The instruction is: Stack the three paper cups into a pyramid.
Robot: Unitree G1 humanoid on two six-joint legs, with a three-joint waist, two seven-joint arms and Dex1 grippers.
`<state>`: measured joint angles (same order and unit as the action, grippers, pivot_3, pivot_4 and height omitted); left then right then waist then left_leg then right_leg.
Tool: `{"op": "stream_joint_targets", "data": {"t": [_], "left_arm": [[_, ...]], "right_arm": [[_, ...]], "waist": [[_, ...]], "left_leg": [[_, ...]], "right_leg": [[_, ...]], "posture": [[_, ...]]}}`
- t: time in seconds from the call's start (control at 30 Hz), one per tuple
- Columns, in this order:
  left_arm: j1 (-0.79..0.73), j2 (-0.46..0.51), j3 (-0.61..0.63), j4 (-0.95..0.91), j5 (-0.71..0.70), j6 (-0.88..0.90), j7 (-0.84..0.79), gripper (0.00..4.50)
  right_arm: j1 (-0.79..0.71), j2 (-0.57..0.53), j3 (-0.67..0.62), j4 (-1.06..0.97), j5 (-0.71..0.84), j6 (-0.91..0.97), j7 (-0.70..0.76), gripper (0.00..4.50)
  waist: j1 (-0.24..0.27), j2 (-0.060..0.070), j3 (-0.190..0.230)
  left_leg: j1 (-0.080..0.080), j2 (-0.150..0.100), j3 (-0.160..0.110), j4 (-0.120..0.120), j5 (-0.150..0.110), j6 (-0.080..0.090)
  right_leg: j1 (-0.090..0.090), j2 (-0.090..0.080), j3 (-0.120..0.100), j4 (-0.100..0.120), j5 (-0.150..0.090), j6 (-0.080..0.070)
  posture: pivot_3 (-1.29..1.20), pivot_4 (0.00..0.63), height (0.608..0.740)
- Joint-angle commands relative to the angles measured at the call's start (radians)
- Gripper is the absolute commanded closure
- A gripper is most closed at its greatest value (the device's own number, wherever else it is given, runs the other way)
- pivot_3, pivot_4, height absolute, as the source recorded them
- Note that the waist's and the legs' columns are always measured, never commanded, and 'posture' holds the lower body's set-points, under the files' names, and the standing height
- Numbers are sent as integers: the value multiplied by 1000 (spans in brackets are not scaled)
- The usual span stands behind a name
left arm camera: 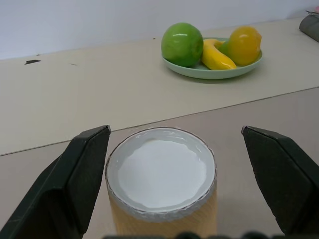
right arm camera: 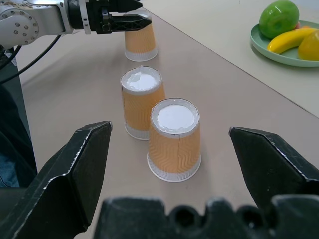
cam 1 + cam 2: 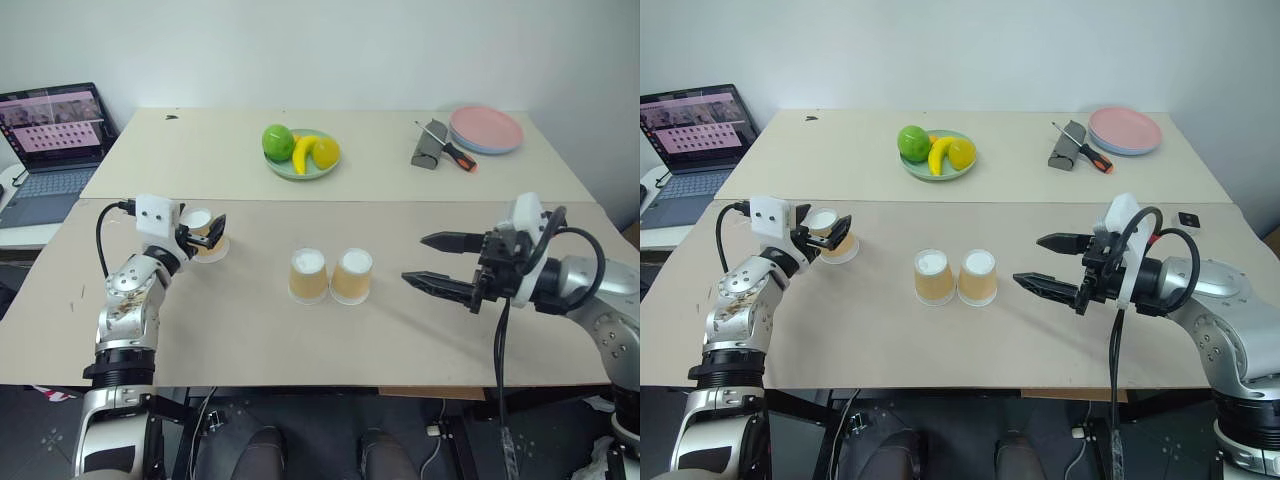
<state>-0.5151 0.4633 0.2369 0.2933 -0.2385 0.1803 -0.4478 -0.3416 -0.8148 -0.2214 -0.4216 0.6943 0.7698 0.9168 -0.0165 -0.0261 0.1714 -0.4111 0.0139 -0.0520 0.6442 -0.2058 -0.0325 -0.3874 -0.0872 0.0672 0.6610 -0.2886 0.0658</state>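
Two of the three paper cups [image 3: 308, 275] [image 3: 351, 276] stand upside down side by side at the middle of the near table, tan-orange with white bases up. The third paper cup [image 1: 162, 191] stands upside down to their left. My left gripper [image 3: 206, 230] is open around its top, and its fingers [image 1: 79, 174] stand a little off the cup's sides. Right of the pair, my right gripper [image 3: 415, 259] hovers open and empty, pointing at them. No cup sits on top of another.
On the far table are a green plate [image 3: 290, 172] with an apple, a banana and a lemon, a grey tool with a screwdriver [image 3: 440, 148], and pink plates [image 3: 487, 130]. A laptop [image 3: 50, 130] stands off the left side.
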Motion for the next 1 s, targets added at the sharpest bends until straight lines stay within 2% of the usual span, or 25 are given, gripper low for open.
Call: {"op": "stream_joint_targets", "data": {"t": [0.03,1.0], "left_arm": [[-23,7,15,-11,-14,0,4,521],[-18,-1,20,-28,-34,44,16,521]], "right_arm": [[-26,-10,-25,-10,17,-31,3,0],[-51,-19,-32,5,25,-19,3,0]], "waist": [[0,0,0],[1,0,0]], "left_leg": [[0,0,0,0,0,0],[0,0,0,0,0,0]], "right_leg": [[0,0,0,0,0,0],[0,0,0,0,0,0]], "posture": [[0,150,740],[0,150,740]]}}
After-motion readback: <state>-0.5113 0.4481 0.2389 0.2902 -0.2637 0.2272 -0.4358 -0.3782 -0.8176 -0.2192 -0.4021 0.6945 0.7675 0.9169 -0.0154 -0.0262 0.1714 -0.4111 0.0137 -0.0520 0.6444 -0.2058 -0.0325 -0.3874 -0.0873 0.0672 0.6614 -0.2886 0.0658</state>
